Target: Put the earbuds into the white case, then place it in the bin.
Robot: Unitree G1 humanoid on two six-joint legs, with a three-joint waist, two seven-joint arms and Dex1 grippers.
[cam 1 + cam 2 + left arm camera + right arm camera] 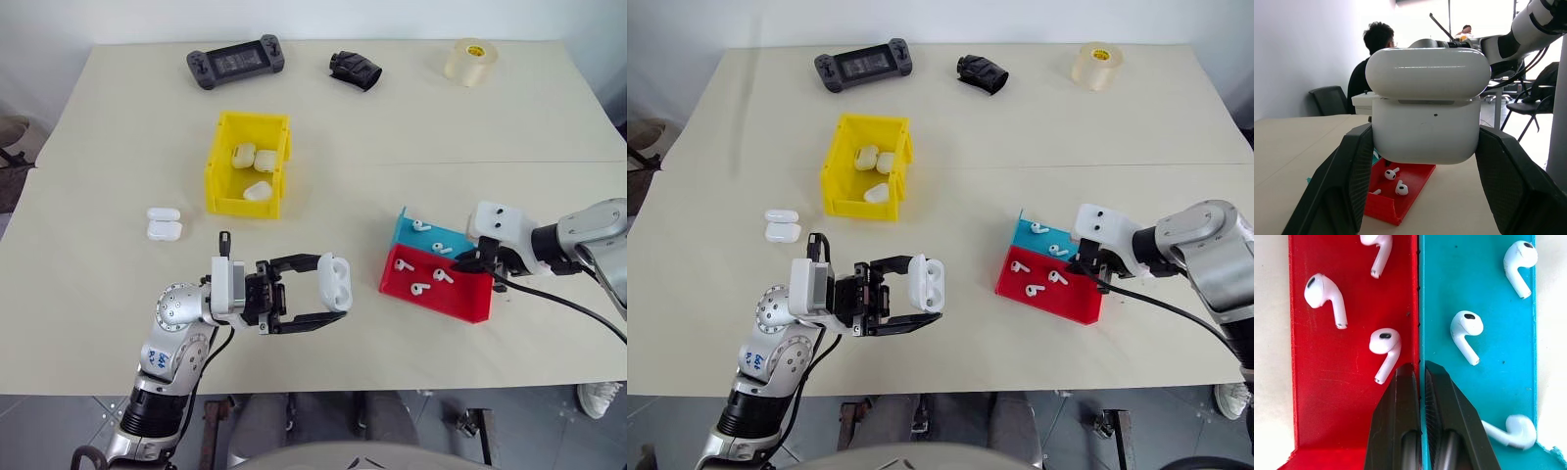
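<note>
Gripped by the left tool (pixel 331 296), the white case (pixel 334 283) sat open above the counter (pixel 549 108), glossy and likely slippery. At three o'clock, the right tool (pixel 1420 367) had closed on the wall between the trays; tiny earbuds (pixel 1385 345) need pinching at the stem.

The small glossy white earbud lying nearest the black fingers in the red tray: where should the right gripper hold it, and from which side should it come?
Probably from straight above, fingers closing across the rounded head of the small glossy white earbud. It lies flat on the shallow red plastic tray, its thin stem pointing toward the right gripper. The shut fingers straddle the wall dividing it from the shallow blue plastic tray, so a sideways approach looks blocked.
</note>
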